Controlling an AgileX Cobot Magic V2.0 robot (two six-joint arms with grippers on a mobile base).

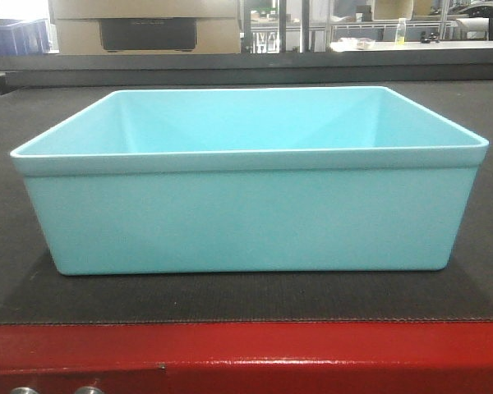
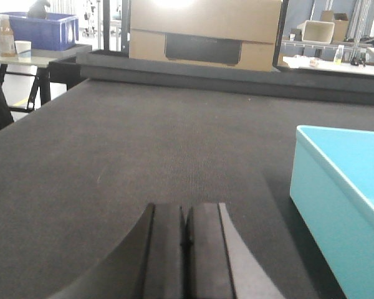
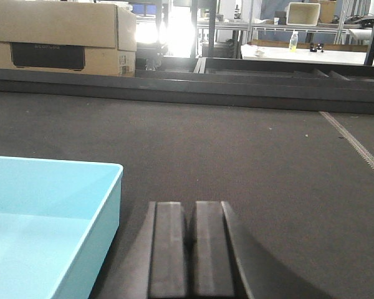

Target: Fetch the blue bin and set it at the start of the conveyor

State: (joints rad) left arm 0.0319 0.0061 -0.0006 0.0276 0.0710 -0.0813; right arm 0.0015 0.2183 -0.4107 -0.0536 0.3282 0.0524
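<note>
Here, one blue bin sits upright and empty on the black belt of the conveyor start, just behind its red front edge, where two silver bolts show at the near left. Two grippers are in view, one per wrist camera. The left gripper has its jaws pressed together, holding nothing, low over the surface with the bin just to its right. The right gripper is likewise closed and empty, the bin just to its left. One cardboard box stands at the far side.
</note>
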